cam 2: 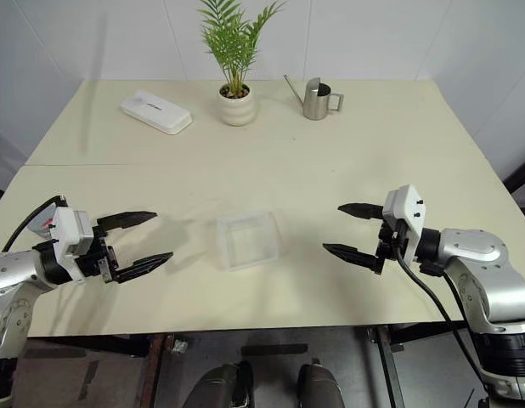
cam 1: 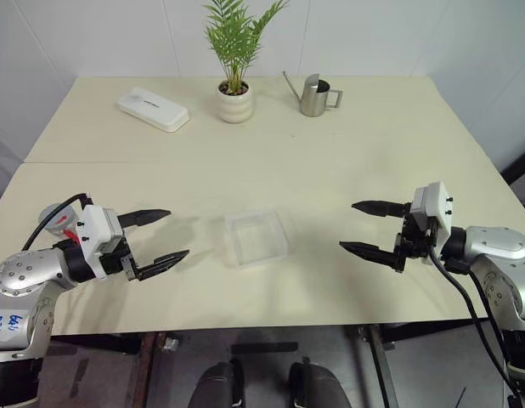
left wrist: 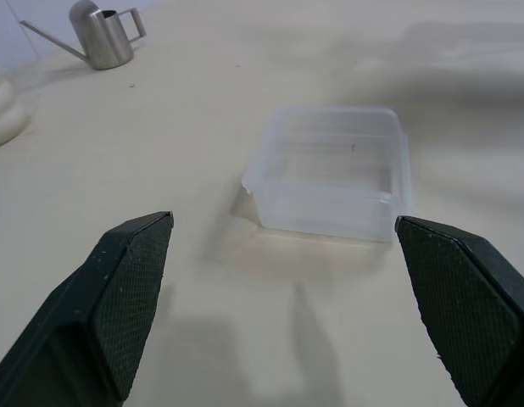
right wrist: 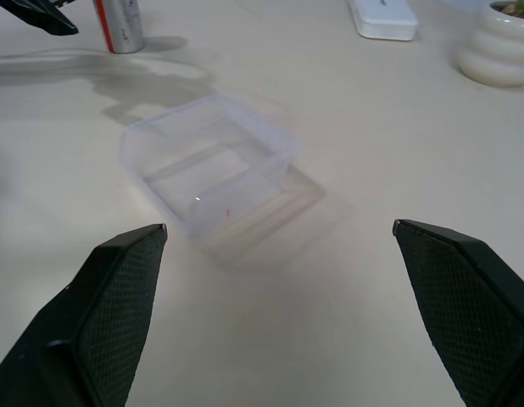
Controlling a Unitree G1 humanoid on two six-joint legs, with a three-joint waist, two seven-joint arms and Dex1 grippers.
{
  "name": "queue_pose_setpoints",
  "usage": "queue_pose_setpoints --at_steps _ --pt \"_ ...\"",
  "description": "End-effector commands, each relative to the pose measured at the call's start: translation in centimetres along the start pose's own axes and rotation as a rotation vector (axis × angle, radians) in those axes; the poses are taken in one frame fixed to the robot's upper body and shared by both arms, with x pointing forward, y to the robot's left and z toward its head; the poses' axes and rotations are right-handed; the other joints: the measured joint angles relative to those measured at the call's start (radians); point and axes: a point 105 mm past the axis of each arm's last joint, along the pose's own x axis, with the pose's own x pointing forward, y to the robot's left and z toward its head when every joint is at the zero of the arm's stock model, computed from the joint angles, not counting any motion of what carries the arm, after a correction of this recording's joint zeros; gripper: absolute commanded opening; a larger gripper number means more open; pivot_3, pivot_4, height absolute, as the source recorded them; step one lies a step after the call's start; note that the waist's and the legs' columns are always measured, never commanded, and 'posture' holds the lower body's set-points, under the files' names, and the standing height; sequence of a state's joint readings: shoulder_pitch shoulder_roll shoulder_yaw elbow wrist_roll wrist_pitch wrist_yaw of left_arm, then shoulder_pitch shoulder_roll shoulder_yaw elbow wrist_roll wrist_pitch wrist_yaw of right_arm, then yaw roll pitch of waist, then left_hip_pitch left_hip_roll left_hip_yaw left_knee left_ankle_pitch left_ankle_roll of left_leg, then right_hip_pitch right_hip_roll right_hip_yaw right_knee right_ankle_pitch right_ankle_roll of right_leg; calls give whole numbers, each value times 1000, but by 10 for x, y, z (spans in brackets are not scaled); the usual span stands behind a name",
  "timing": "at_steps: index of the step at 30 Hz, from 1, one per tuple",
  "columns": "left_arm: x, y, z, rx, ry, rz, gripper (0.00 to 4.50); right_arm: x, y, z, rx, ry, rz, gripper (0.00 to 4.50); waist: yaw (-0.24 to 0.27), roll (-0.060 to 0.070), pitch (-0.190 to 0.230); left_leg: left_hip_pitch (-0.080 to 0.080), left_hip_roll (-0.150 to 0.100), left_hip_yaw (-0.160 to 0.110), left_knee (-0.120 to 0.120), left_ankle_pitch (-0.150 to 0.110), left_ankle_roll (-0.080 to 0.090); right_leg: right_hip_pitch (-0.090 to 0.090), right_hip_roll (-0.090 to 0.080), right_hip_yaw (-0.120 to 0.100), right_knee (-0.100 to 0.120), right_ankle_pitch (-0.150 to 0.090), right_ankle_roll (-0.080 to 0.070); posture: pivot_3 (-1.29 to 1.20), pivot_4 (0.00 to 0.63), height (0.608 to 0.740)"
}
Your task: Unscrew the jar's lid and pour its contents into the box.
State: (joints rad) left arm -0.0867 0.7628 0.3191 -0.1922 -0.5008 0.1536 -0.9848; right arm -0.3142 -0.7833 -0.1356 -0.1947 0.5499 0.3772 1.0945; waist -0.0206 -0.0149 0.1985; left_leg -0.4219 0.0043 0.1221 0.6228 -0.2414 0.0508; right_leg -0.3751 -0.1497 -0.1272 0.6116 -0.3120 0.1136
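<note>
Left eye view showed the left gripper (cam 1: 158, 235) hovering above the worktop (cam 1: 330, 161) near its front edge, toward the left corner, with both black fingers spread wide and nothing between them. It pointed across the worktop toward the right gripper (cam 1: 367, 227), which hung near the front edge toward the right corner, its fingers likewise spread wide and empty, aimed back at the left one.

Between the two grippers, apart from both, stood the box (cam 1: 256, 237), a shallow square of clear plastic with no lid, resting flat on the worktop close to the middle of the front edge. Left wrist view looked between that arm's own fingers (left wrist: 118, 297) straight at the box (left wrist: 330, 174), which appeared empty. Right wrist view showed the box (right wrist: 209, 161) from the other side, ahead of its fingers (right wrist: 109, 314); beyond the box a silvery cylinder with a red stripe (right wrist: 119, 24) rose beside the dark fingertip of the other gripper, though what it was could not be told.

Along the far edge of the worktop stood a white flat case (cam 1: 153, 109) toward the left corner, a potted green plant in a ribbed white pot (cam 1: 234, 100) near the middle, and a steel watering can (cam 1: 316, 94) just right of it, all well apart from the box.
</note>
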Motion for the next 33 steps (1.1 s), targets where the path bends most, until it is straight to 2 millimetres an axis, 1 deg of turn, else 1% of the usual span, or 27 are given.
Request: queue_pose_setpoints --at_steps 1,3,6,10,13,16,19,21,23,25,28,29,31,33 --pt "-4 -2 7 56 -12 34 4478 3 -1 13 -44 -14 14 4500 -1 0 0 0 0 0 0 0 0 0 0 0 0 0 0 0 150 740" --pt "-6 -5 3 60 -3 55 4478 5 -2 13 -45 -17 25 4500 -3 0 0 0 0 0 0 0 0 0 0 0 0 0 0 0 150 740" --pt "-16 -10 -2 57 4 146 4478 14 -5 13 -37 -37 54 4500 -8 0 0 0 0 0 0 -1 -1 0 0 2 0 0 0 0 150 740" --pt "-36 -17 -11 48 38 358 4478 33 -8 21 -39 -101 115 4500 -10 0 0 0 1 1 0 0 1 0 0 2 0 0 0 0 150 740" --pt "-57 -24 -18 12 59 569 4478 52 -8 33 -41 -168 167 4500 -7 0 0 0 1 1 1 1 4 0 0 2 0 0 0 0 150 740" --pt "-80 -26 -26 -50 70 870 4478 69 -6 46 -36 -234 213 4500 -5 0 0 0 2 0 4 -3 2 0 0 3 0 0 0 0 150 740" --pt "-95 -30 -31 -110 74 1106 4478 81 -2 59 -39 -293 234 4500 8 -1 0 0 2 0 6 -6 5 1 -1 2 1 0 0 0 150 740" --pt "-102 -29 -38 -175 55 1261 4478 89 -2 65 -38 -326 231 4500 18 -1 -1 -1 2 0 7 -6 5 1 -1 3 1 1 0 0 150 740" --pt "-99 -29 -47 -222 55 1346 4478 94 0 67 -33 -340 220 4500 23 -2 -1 -1 2 0 7 -6 5 0 0 3 1 1 -1 0 150 740" --pt "-93 -28 -51 -241 55 1373 4478 98 1 68 -23 -348 213 4500 25 -3 -2 -1 2 0 7 -7 5 0 0 3 1 1 -1 0 150 740" --pt "-74 -19 -51 -257 29 1412 4478 106 5 68 -2 -357 194 4500 25 -3 -2 -1 2 1 7 -6 5 0 0 3 1 1 -1 0 150 740" --pt "-70 -17 -51 -256 24 1415 4478 108 6 68 2 -360 193 4500 23 -3 -2 -1 2 1 7 -6 4 0 0 2 1 2 -1 0 150 740" --pt "-65 -10 -55 -270 27 1450 4478 115 11 70 9 -369 183 4500 21 -3 -2 -1 2 1 7 -6 3 0 0 2 1 2 -1 0 150 740" --pt "-57 -3 -60 -283 33 1460 4478 120 13 72 17 -385 166 4500 19 -3 -2 -1 2 1 6 -5 2 0 1 1 1 1 -1 0 150 740"
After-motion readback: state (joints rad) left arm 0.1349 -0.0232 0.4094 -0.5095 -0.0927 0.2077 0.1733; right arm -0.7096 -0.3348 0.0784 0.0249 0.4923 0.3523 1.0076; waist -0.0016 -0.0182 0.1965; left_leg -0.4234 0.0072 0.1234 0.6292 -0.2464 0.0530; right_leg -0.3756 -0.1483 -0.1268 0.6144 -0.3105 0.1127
